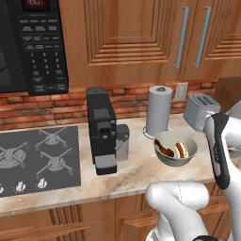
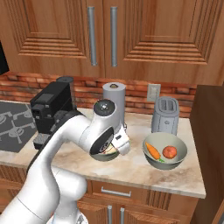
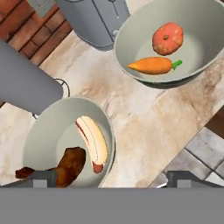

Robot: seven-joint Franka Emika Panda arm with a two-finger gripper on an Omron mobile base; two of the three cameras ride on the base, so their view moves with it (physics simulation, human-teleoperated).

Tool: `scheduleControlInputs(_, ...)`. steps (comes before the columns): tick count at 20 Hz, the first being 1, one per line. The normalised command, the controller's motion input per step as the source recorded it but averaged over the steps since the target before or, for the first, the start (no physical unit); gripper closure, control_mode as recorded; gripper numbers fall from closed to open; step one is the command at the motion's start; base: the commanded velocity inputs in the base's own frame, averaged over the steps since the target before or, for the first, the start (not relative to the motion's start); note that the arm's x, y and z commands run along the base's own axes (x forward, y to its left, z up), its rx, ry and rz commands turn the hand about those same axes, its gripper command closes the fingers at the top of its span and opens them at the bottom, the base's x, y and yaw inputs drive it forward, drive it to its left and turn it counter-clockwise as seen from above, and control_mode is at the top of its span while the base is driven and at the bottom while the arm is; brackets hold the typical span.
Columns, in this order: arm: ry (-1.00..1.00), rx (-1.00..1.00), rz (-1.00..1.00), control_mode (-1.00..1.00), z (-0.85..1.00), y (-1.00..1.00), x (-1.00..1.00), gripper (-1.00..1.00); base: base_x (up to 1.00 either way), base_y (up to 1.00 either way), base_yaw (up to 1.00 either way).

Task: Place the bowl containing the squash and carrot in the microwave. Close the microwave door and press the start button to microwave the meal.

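Nothing looks done yet: the bowl (image 2: 165, 151) with squash (image 2: 169, 152) and carrot (image 2: 153, 151) sits on the bench (image 2: 131, 168), the tool (image 3: 112, 180) spread and empty above.

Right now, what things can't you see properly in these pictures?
- Microwave: left base view's top and left edges cut it off, so its door can't be judged.
- Hot dog bowl: right base view, mostly behind the robot arm.
- Toaster: hand view's top edge crops it.
- End effector: just fingertips show.
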Motion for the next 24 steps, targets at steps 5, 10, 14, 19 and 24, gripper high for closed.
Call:
scheduleControlInputs(5,0.06,0.08,-0.09,-1.0,-0.05,-0.91,0.0,-1.0,0.0,0.0,0.0)
scheduleControlInputs(10,0.14,0.0,-0.03,-1.0,-0.16,-0.75,0.0,-1.0,0.0,0.0,0.0)
scheduleControlInputs(14,0.07,0.0,-0.01,-1.0,-0.28,-0.6,0.01,-1.0,0.0,0.0,0.0)
scheduleControlInputs(19,0.0,0.0,-0.05,-1.0,-0.41,-0.49,0.06,-1.0,0.0,0.0,0.0)
scheduleControlInputs(24,-0.03,0.03,-0.06,-1.0,-0.41,-0.23,0.18,-1.0,0.0,0.0,0.0)
